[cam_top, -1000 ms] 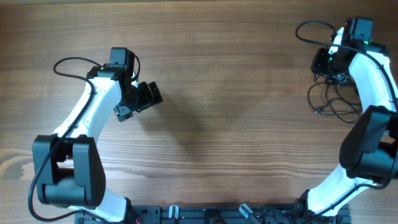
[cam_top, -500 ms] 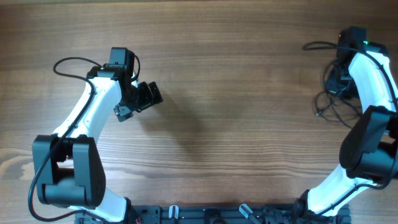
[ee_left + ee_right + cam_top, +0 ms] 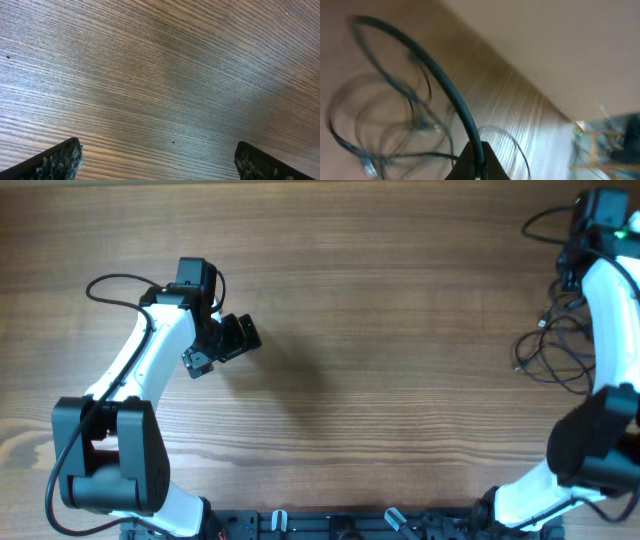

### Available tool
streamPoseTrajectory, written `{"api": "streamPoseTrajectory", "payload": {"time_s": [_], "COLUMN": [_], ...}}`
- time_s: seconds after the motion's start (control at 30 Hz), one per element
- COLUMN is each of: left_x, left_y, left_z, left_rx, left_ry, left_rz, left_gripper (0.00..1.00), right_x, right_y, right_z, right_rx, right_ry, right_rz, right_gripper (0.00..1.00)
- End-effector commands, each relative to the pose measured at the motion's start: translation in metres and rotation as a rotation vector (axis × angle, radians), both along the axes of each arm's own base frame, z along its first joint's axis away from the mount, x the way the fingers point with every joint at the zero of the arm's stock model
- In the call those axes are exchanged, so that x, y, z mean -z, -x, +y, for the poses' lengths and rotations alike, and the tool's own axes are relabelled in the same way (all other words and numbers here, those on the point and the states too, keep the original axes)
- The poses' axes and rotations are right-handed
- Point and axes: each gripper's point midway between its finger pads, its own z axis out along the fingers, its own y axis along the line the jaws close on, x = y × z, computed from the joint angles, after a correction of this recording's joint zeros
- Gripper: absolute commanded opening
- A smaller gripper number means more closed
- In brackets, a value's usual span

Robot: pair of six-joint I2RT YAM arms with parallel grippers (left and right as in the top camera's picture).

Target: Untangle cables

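Note:
The cables [image 3: 556,352] are thin black wires lying in loose loops at the far right of the table, beside my right arm. In the blurred right wrist view the loops [image 3: 385,115] spread out to the left. My right gripper [image 3: 477,162] is shut on one dark cable [image 3: 445,90], which arcs up and away from the jaws. In the overhead view the right gripper [image 3: 572,262] is at the far right corner, above the loops. My left gripper [image 3: 236,338] is open and empty over bare wood at the left, far from the cables; its fingertips [image 3: 160,160] show at the bottom corners.
The wooden table [image 3: 380,330] stretches between the two arms. The table's right edge and the floor beyond it [image 3: 605,140] lie close to the right gripper. The thick black arm cable [image 3: 110,285] loops beside the left arm.
My right gripper has moved right and up with a cable in it. The loops have shifted right and spread out. The left arm has not moved.

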Motion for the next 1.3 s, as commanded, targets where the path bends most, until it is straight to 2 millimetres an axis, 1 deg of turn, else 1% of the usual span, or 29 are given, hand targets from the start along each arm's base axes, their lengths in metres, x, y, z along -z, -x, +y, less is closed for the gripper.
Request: {"api": "streamPoseTrajectory", "payload": {"time_s": [0.0,0.03,0.07,0.1,0.13,0.17,0.23,0.27,0.33,0.37,0.4,0.47,0.5,0.6,0.73,0.8,0.87,0.9,0.93,0.97,1.0,1.03,1.07,1.13,1.17,1.2,1.27], "left_x": [-0.005,-0.005,-0.005,-0.005,-0.005,-0.005,-0.005,-0.004,-0.004,-0.004,-0.004,-0.004,-0.004,-0.004,-0.004,-0.004,-0.004,-0.004,-0.004,-0.004,-0.004,-0.004,-0.004,-0.005,-0.005,-0.005,-0.005], "left_y": [0.0,0.0,0.0,0.0,0.0,0.0,0.001,0.002,0.002,0.002,0.002,0.002,0.002,0.002,0.001,0.001,0.001,0.001,0.001,0.001,0.001,0.001,0.001,0.001,0.001,0.0,-0.001], "left_z": [-0.002,-0.002,-0.002,-0.002,-0.002,-0.002,-0.001,-0.001,-0.001,-0.001,-0.001,-0.001,-0.001,-0.001,-0.001,-0.001,-0.001,-0.001,-0.001,-0.001,-0.001,-0.001,-0.001,-0.001,-0.001,-0.002,-0.002], "left_rx": [0.001,-0.001,-0.006,-0.006,-0.006,-0.006,-0.006,-0.005,-0.005,-0.006,-0.005,-0.005,-0.005,-0.006,-0.005,-0.005,-0.005,-0.005,-0.005,-0.006,-0.006,-0.006,-0.006,-0.006,-0.006,-0.006,-0.006], "left_ry": [0.003,0.003,0.003,0.003,0.003,0.003,0.003,0.003,0.003,0.003,0.003,0.003,0.003,0.003,0.003,0.002,0.003,0.003,0.003,0.003,0.003,0.003,0.003,0.003,0.003,0.004,0.004], "left_rz": [-0.012,-0.012,-0.011,-0.011,-0.01,-0.01,-0.004,-0.003,-0.003,-0.002,-0.003,-0.003,-0.003,-0.002,-0.004,-0.004,-0.004,-0.004,-0.004,-0.004,-0.004,-0.004,-0.004,-0.004,-0.007,-0.008,-0.012], "left_gripper": [1.0,1.0,1.0,1.0,1.0,1.0,1.0,1.0,1.0,1.0,1.0,1.0,1.0,1.0,1.0,1.0,1.0,1.0,1.0,1.0,1.0,1.0,1.0,1.0,1.0,1.0,1.0], "right_x": [-0.023,-0.013,0.005,0.015,0.037,0.052,0.086,0.101,0.114,0.116,0.116,0.115,0.115,0.114,0.102,0.085,0.056,0.044,0.025,0.011,-0.001,-0.014,-0.02,-0.027,-0.026,-0.024,-0.017], "right_y": [-0.009,-0.015,-0.025,-0.031,-0.043,-0.05,-0.056,-0.053,-0.042,-0.039,-0.037,-0.035,-0.035,-0.031,-0.026,-0.027,-0.031,-0.032,-0.029,-0.026,-0.023,-0.016,-0.013,-0.011,-0.013,-0.015,-0.02], "right_z": [0.005,0.011,0.023,0.032,0.051,0.064,0.09,0.098,0.102,0.102,0.101,0.099,0.098,0.09,0.076,0.067,0.055,0.05,0.041,0.035,0.029,0.022,0.018,0.016,0.019,0.025,0.045], "right_rx": [-0.066,-0.098,-0.152,-0.195,-0.29,-0.35,-0.457,-0.479,-0.473,-0.467,-0.469,-0.484,-0.484,-0.447,-0.407,-0.403,-0.37,-0.35,-0.31,-0.279,-0.258,-0.229,-0.207,-0.212,-0.23,-0.247,-0.312], "right_ry": [-0.019,-0.076,-0.174,-0.233,-0.352,-0.425,-0.572,-0.62,-0.653,-0.661,-0.662,-0.656,-0.656,-0.664,-0.653,-0.62,-0.575,-0.561,-0.542,-0.528,-0.514,-0.501,-0.496,-0.501,-0.518,-0.549,-0.651], "right_rz": [-0.063,-0.071,-0.083,-0.079,-0.065,-0.053,-0.005,0.03,0.097,0.111,0.119,0.131,0.133,0.118,0.07,0.012,-0.114,-0.167,-0.256,-0.318,-0.368,-0.422,-0.452,-0.477,-0.477,-0.477,-0.473], "right_gripper": [0.04,0.04,0.04,0.04,0.04,0.04,0.05,0.15,0.29,0.42,0.49,0.52,0.51,0.43,0.42,0.38,0.39,0.39,0.45,0.52,0.57,0.61,0.68,0.75,0.81,0.88,0.94]}}
